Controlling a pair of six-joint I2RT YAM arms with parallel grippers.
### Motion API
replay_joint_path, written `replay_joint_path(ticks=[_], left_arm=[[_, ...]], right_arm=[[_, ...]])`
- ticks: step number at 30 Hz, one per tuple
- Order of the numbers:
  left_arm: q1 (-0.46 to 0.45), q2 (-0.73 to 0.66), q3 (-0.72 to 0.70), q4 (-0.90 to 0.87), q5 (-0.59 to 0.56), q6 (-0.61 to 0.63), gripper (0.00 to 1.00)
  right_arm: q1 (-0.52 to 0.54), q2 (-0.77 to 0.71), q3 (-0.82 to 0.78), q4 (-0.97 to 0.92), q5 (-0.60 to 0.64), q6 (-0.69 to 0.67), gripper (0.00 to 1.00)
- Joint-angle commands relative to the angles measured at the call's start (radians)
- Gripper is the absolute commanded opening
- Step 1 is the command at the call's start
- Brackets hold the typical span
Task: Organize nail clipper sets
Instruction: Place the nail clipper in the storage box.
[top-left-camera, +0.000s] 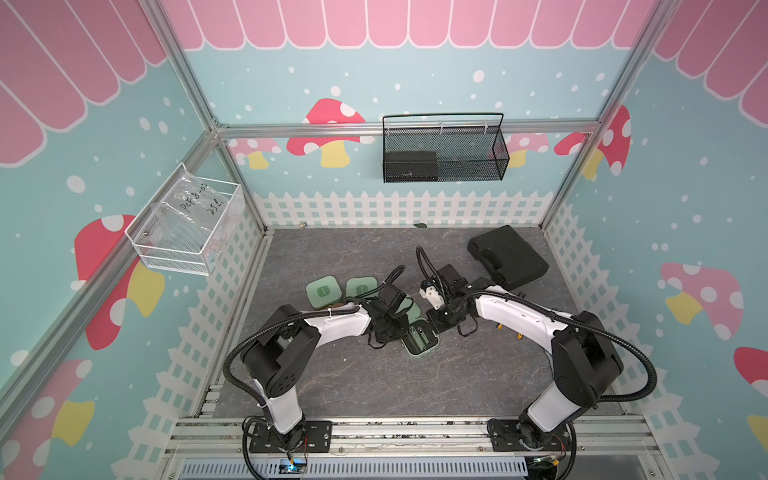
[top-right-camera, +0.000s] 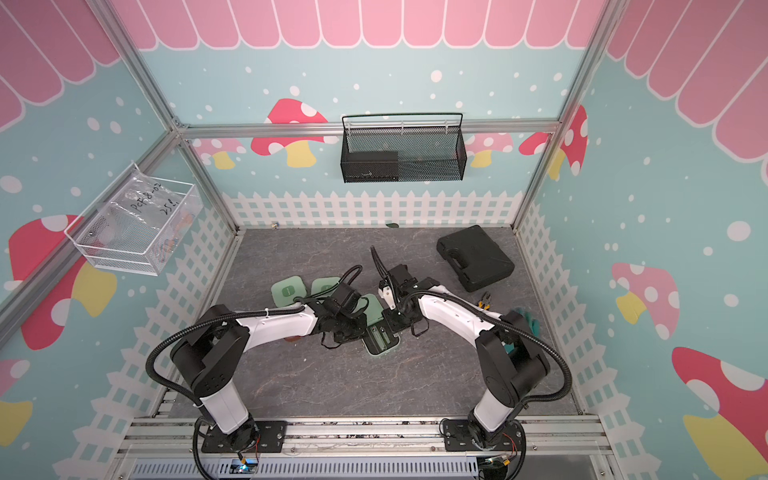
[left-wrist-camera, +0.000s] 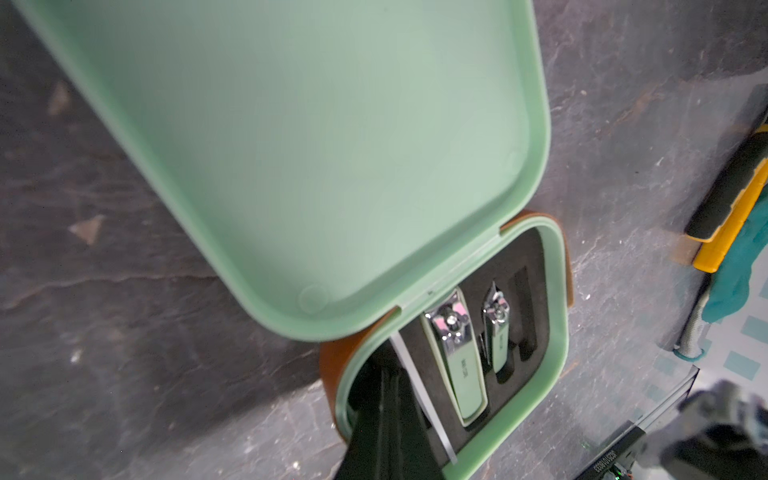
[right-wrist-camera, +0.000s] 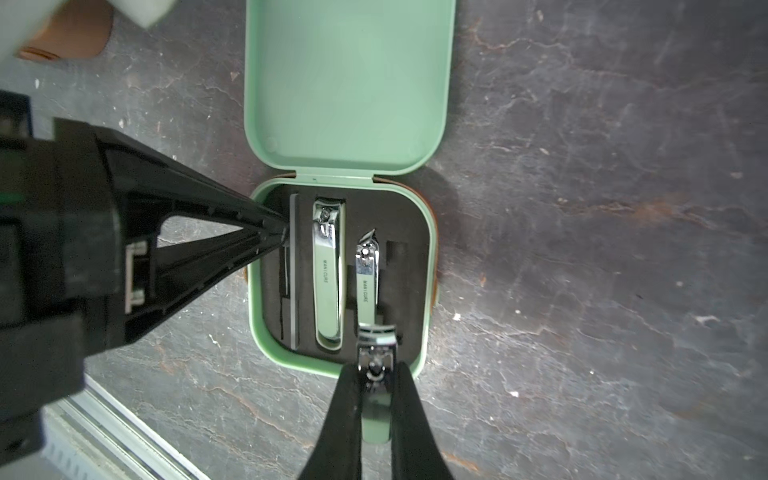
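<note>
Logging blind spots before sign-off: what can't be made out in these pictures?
- Top views: left arm and right arm cover much of the open mint green hinged case; contents too small.
- Right wrist view: brown rounded case cut by the edge, behind a blurred white part; state unknown.
- Right wrist view: right hand and its small mint-and-steel nail clipper hide what lies beneath them.
- Same view: whether the left hand touches the black foam insert is unclear.
</note>
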Motion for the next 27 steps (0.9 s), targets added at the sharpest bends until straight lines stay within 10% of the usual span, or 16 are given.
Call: replay_joint_path(ticks=[1, 27], left_arm=[[0.011, -0.008, -0.021, -0.031, -0.029, -0.006, 0.00], [0.020, -0.007, -0.030, -0.031, -0.028, -0.005, 0.00]], right_arm=[[0.004, 0.053, 0.030, 0.015, -0.005, 0.013, 0.04], [0.027, 0.186, 0.021, 0.062, 0.127, -0.010, 0.04]])
